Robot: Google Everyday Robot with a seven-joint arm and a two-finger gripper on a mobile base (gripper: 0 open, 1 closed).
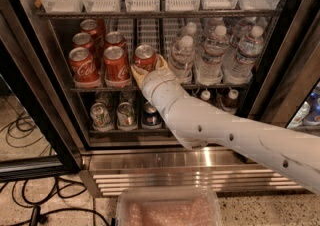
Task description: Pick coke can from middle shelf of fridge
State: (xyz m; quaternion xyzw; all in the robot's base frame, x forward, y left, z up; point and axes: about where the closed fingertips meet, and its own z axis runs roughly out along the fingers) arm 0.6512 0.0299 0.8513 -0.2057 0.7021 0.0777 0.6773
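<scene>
Clasping with the gripper (149,66) the coke can (145,55) standing at front of the middle shelf (95,89) inside the fridge (200,159), low on both sides, probably in order to pull it straight out without knocking the neighbour cans (116,63) at left or the water bottles (214,50) at right.

White arm (225,135) stretched up and left
Its gripper (149,68) (tan fingers (137,73) either side) clasps the coke can (145,56).

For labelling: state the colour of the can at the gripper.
Red, silver top; coke can at the gripper, middle shelf, camera view.
</scene>
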